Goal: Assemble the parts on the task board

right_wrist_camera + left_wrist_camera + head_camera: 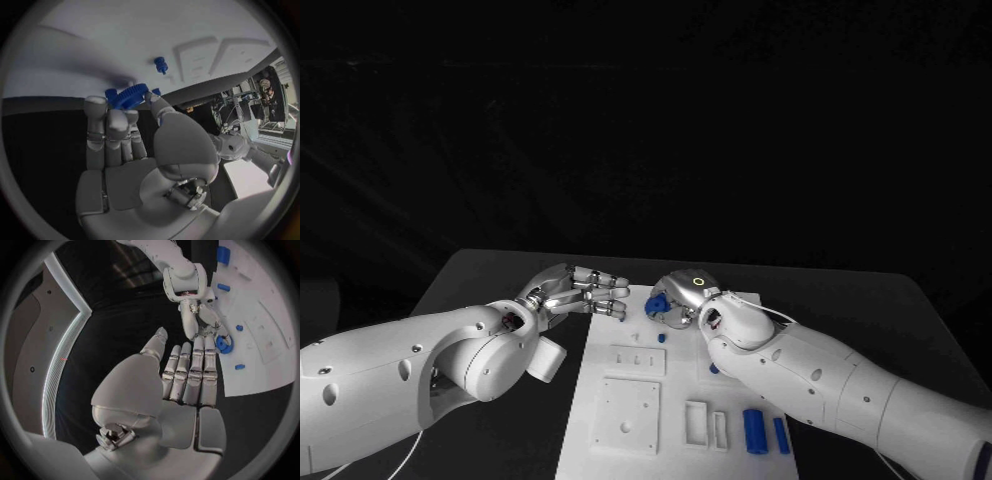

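Plainly, the right robot hand (pixel 128 150) only pinches the blue gear (pixel 128 96) at its fingertips down at the task board (pixel 635 400), so it could slip, while the left robot hand (pixel 574 292) hovers empty, fingers straight.

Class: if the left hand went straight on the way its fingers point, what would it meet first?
Probably the blue gear held by the right hand, just beyond the left hand fingertips; depth is uncertain.

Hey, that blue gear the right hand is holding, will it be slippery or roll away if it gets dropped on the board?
The blue gear looks like rigid moulded plastic, so probably stiff and light. Its toothed rim should give the right hand decent purchase, so slipping seems unlikely. Being round, it might roll if it lands on edge on the task board; flat, it would likely stay put.
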You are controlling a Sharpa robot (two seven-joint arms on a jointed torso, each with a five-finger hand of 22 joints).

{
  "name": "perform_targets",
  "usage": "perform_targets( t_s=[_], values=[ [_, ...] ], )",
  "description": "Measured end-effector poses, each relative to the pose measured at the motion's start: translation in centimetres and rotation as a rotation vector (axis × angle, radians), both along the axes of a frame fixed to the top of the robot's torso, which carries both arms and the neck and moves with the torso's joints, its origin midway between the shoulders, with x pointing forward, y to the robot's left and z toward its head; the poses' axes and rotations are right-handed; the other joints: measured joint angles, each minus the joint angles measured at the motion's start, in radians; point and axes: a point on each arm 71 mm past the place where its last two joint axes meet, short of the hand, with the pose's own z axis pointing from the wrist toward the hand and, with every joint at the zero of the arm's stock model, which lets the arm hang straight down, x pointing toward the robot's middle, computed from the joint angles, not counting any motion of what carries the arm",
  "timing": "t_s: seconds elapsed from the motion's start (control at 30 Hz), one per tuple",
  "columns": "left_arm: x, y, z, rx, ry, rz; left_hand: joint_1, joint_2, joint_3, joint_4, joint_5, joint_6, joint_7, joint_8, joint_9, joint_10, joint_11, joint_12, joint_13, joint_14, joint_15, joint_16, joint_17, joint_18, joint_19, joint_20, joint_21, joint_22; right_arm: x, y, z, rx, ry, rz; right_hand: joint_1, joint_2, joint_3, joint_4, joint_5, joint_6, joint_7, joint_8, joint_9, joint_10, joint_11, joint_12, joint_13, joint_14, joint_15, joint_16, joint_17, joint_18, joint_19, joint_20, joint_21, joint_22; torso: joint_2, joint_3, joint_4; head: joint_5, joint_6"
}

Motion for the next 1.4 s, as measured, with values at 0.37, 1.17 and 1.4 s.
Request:
perform_targets(
  t_s=[0.37,1.17,1.4],
  values=[
    [0.0,0.0,0.0,0.002,-0.001,0.000,0.000,0.000,0.000,0.000,0.000,0.000,0.000,0.000,0.000,0.000,0.000,0.000,0.000,0.000,0.000,0.000,0.000,0.000,0.000,0.000,0.000,0.000,-0.2,-0.4,-0.1,0.019,0.000,-0.002,0.000,0.000,0.023,-0.005,0.000,0.008,0.000,-0.005,0.001,-0.007,0.000,-0.014,-0.021,0.000,0.000,-0.006,-0.004,0.000,0.000,0.000,-0.004,0.001,0.000,0.0006,0.0006,-0.006,-0.002],
    [0.0,0.2,0.0,0.003,-0.001,0.001,0.000,0.000,0.000,0.000,0.000,0.000,0.000,0.000,0.000,-0.004,-0.004,0.000,0.000,0.000,0.000,0.000,0.000,0.000,0.000,0.000,0.000,0.000,-1.0,-0.5,-0.7,0.040,0.015,0.012,0.000,0.000,0.024,-0.013,0.001,0.011,-0.004,-0.005,0.002,-0.021,-0.003,-0.084,-0.096,0.000,0.000,-0.014,-0.012,0.000,0.000,0.000,-0.012,0.001,0.000,0.0000,0.0015,-0.008,-0.007],
    [0.0,0.2,0.0,0.004,-0.001,0.002,0.000,0.000,0.000,0.000,0.000,0.000,0.000,0.000,0.000,-0.004,-0.004,0.000,0.000,0.000,0.000,0.000,0.000,0.000,0.000,0.000,0.000,0.000,-1.0,-0.5,-0.7,0.042,0.017,0.013,0.000,0.000,0.023,-0.014,0.001,0.011,-0.004,-0.006,0.002,-0.021,-0.003,-0.083,-0.098,0.000,0.000,-0.014,-0.012,0.000,0.000,0.000,-0.012,0.000,0.000,-0.0002,0.0024,-0.009,-0.007]
  ],
)
